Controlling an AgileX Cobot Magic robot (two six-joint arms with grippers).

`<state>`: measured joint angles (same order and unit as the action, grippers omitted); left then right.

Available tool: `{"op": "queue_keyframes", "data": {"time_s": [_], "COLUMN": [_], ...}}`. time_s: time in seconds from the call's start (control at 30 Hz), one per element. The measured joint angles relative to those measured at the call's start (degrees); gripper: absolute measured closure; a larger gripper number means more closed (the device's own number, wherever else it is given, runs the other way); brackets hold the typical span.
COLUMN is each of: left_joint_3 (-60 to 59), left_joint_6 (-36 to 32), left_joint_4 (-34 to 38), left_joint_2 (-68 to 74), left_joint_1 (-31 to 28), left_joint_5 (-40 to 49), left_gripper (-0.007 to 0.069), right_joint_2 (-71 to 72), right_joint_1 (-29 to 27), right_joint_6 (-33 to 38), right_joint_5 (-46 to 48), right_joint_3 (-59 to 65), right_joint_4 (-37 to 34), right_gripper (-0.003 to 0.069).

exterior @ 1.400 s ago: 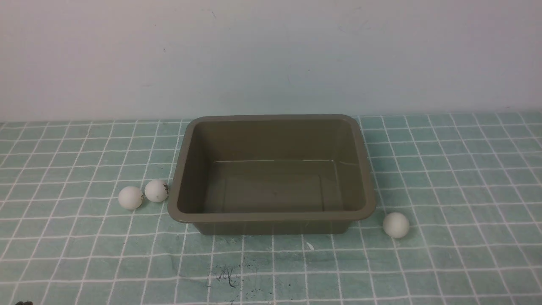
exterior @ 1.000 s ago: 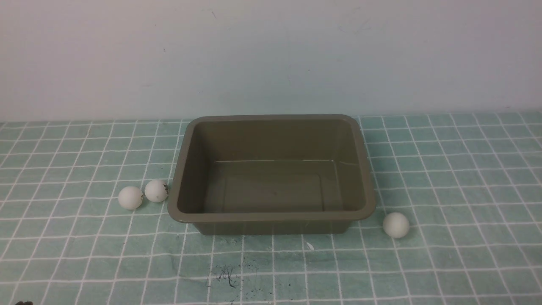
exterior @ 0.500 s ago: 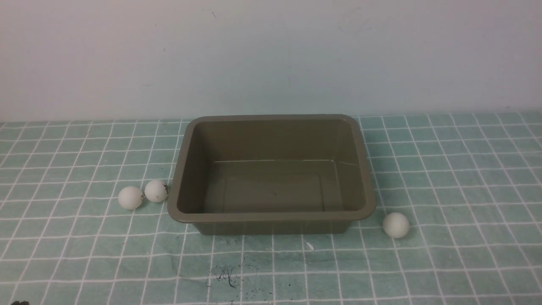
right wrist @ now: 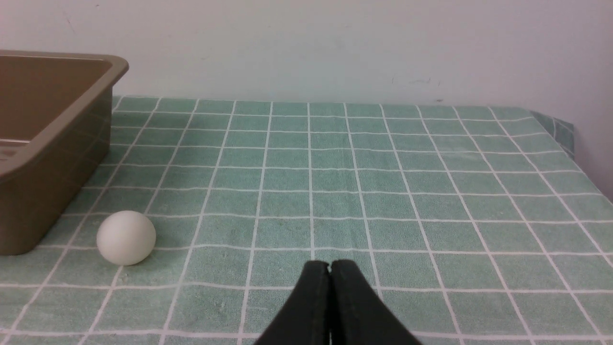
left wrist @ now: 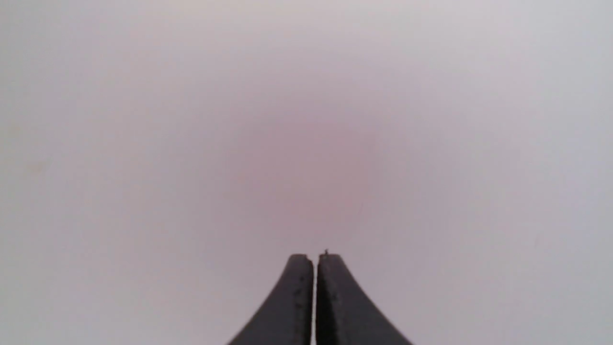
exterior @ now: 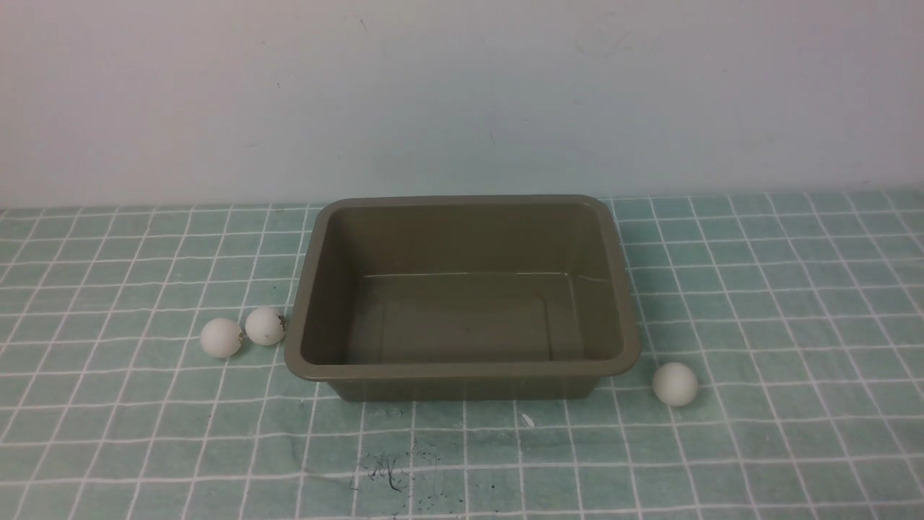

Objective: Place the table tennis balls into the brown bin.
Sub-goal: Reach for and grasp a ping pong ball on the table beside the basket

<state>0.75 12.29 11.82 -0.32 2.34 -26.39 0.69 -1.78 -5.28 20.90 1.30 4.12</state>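
The left fingers [left wrist: 297, 302] meet before blur. The right fingers [right wrist: 311, 306] meet too (brown bin [right wrist: 52, 187] cropped beside one table tennis ball [right wrist: 126, 238]).

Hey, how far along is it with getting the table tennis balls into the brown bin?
Done: nothing; the brown bin is empty. In hand: nothing; both arms' jaws are shut with no ball between them. Left: all three table tennis balls lie on the checked cloth: two close together by the bin's left side, one near its front right corner.
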Motion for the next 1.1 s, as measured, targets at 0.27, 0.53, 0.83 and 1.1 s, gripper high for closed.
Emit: {"op": "queue_keyframes", "data": {"time_s": [0.27,0.53,0.83,1.1], "left_joint_3": [34.52,52.12,62.81,72.79], "left_joint_6": [-0.68,-13.94,-16.74,-16.87], "left_joint_4": [-1.5,-2.14,-5.45,-7.67], "left_joint_2": [24.85,62.56,87.85,99.71], "left_joint_1": [0.0,0.0,0.0,0.0], "left_joint_5": [48.81,83.88,82.89,81.49], "left_gripper": [0.0629,0.0629,0.0629,0.0603], "right_joint_2": [0.0,0.0,-3.45,-24.11], "right_joint_1": [0.0,0.0,2.45,3.71], "right_joint_6": [-10.28,-15.81,-11.39,2.61], "right_joint_5": [-12.5,-20.9,-1.82,19.65], "right_joint_3": [0.31,0.31,-10.53,-29.65], "right_joint_4": [-19.97,-36.03,-33.4,-29.19], "right_gripper": [0.0673,0.0673,0.0673,0.0673]}}
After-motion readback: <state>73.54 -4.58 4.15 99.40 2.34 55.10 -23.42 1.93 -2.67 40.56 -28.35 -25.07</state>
